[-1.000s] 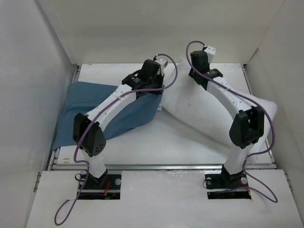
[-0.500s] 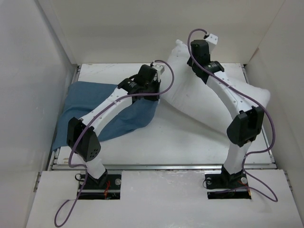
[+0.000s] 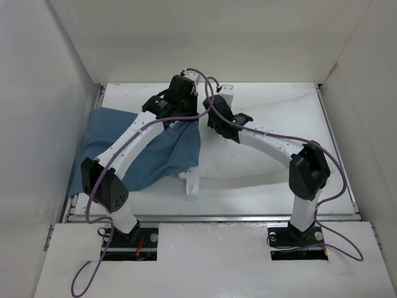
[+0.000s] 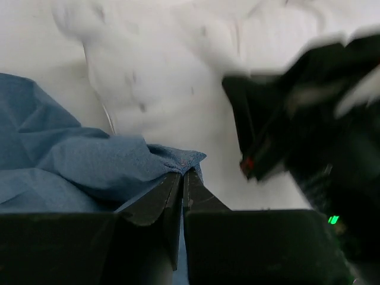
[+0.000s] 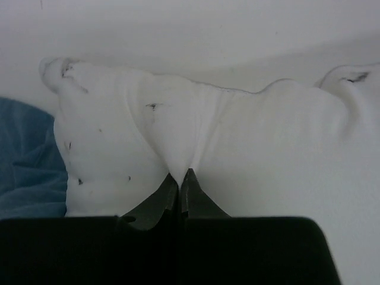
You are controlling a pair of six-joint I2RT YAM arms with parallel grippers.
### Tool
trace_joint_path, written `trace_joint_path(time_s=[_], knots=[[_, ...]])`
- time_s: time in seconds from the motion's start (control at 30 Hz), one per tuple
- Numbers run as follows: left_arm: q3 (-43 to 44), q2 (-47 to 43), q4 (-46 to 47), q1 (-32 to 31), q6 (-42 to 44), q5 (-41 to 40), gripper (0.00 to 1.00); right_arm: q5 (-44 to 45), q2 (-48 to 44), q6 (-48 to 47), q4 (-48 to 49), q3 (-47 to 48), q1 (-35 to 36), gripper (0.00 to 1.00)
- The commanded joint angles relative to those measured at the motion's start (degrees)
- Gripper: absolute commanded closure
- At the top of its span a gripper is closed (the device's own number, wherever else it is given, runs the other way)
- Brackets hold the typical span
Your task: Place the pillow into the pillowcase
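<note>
The slate-blue pillowcase (image 3: pixel 124 143) lies wrinkled on the left of the table. My left gripper (image 3: pixel 186 112) is shut on its right edge and holds that edge raised. The wrist view shows the blue cloth (image 4: pixel 71 166) pinched at the fingertips (image 4: pixel 181 173). The white pillow (image 3: pixel 248 164) lies across the middle and right, its small tag (image 3: pixel 191 184) at the near left corner. My right gripper (image 3: pixel 214 121) is shut on a fold of the pillow (image 5: pixel 237 130), right next to the pillowcase edge (image 5: pixel 27 160). The two grippers are close together.
White enclosure walls (image 3: pixel 49 93) stand on the left, back and right. A metal rail (image 3: pixel 217 217) runs along the table's near edge. Purple cables (image 3: pixel 205 93) loop over both wrists. The right wrist (image 4: pixel 309 119) shows dark and blurred in the left wrist view.
The right arm has swung left and down, bringing the pillow's raised end from the back right to the pillowcase edge. The left gripper has shifted slightly back and left with the cloth.
</note>
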Motion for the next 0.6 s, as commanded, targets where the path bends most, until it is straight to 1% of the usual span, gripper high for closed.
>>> trace_joint_path(time_s=[0.0, 0.03, 0.1, 0.17, 0.23, 0.27, 0.37, 0.43, 0.47, 0.5, 0.57], knots=[[3.83, -2.38, 3.54, 2.63, -1.94, -0.77, 1.00, 5.97, -2.29, 5.31, -5.26, -2.80, 0.27, 1.00], [3.84, -2.39, 3.54, 2.64, -1.42, -0.77, 1.00, 10.16, -1.59, 6.11, -6.58, -2.80, 0.27, 1.00], [4.45, -4.23, 3.54, 3.25, -1.41, -1.29, 1.00, 15.27, 1.04, 8.57, -11.92, -2.19, 0.27, 1.00], [4.45, -5.46, 3.54, 3.26, -0.89, -1.82, 1.00, 21.76, 1.59, 9.10, -12.75, -3.32, 0.27, 1.00], [3.58, -7.48, 2.92, 3.26, -0.89, -3.74, 0.99, 22.59, 1.06, 9.72, -13.27, -3.86, 0.27, 1.00], [3.05, -8.27, 2.92, 3.26, -0.89, -3.76, 0.99, 21.20, 1.06, 9.72, -13.27, -4.47, -0.34, 1.00], [0.77, -10.99, 2.31, 3.78, -1.50, -5.25, 0.99, 22.06, 1.06, 11.21, -15.11, -4.47, -2.28, 1.00], [-0.55, -13.18, 1.78, 3.78, -1.50, -5.25, 0.99, 25.13, 3.15, 13.23, -18.27, -3.25, -5.96, 1.00], [-2.39, -13.98, 1.78, 3.78, -1.50, -5.25, 0.99, 25.14, 3.95, 14.37, -21.50, -2.20, -7.71, 1.00], [-3.36, -14.77, 1.78, 3.78, -1.50, -5.25, 0.99, 25.14, 4.83, 14.38, -22.49, -1.14, -11.21, 1.00], [-5.82, -16.88, 1.78, 3.78, -2.64, -5.25, 0.99, 24.53, 6.76, 14.91, -23.90, 1.67, -13.79, 1.00]])
